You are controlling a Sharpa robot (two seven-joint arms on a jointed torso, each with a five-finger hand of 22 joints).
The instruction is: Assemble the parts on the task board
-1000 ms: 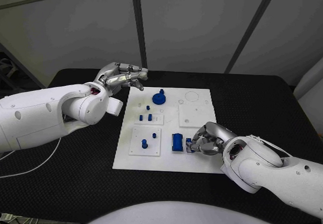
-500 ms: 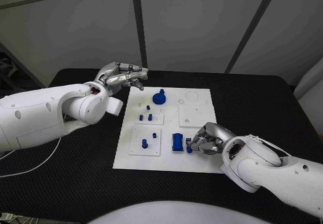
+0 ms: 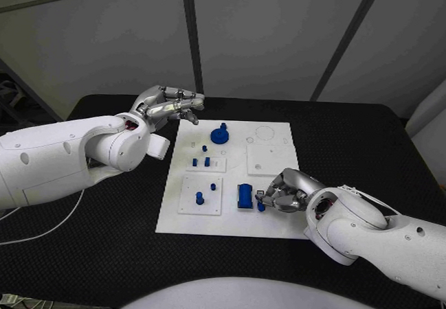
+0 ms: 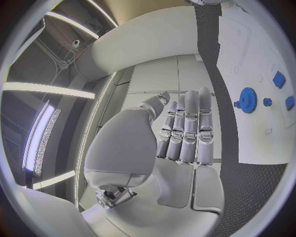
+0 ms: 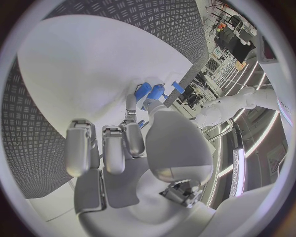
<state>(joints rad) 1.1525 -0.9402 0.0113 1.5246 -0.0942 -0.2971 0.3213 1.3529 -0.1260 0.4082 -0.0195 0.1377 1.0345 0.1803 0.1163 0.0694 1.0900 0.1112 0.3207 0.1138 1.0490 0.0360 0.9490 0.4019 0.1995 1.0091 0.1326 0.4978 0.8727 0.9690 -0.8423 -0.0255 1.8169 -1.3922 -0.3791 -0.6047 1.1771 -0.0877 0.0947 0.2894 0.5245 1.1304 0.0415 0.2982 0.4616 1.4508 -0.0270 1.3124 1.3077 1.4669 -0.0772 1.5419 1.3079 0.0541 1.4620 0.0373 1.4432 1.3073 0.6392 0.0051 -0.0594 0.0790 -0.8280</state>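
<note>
The white task board (image 3: pixel 230 220) lies mid-table. At its far end sits a blue gear (image 3: pixel 220 135), the same gear (image 4: pixel 248 99) showing in the left wrist view. Small blue pegs (image 3: pixel 209 161) stand on a white tile, and two more pegs (image 3: pixel 200 197) on the tile nearer me. An upright blue block (image 3: pixel 245 195) stands near the board's middle. My right hand (image 3: pixel 284 191) is curled beside this block and pinches a small blue part (image 3: pixel 260 205) between thumb and finger, close against the block (image 5: pixel 143 90). My left hand (image 3: pixel 171 104) hovers off the board's far left corner, fingers (image 4: pixel 185 128) straight, holding nothing.
A white square tile (image 3: pixel 265 158) lies on the board's right half, with a round outline (image 3: pixel 266 133) beyond it. Black table (image 3: pixel 111 218) surrounds the board on all sides. My left forearm (image 3: pixel 54 161) spans the table's left part.
My right hand has stayed in place beside the blue block. The left hand has stayed where it was.
</note>
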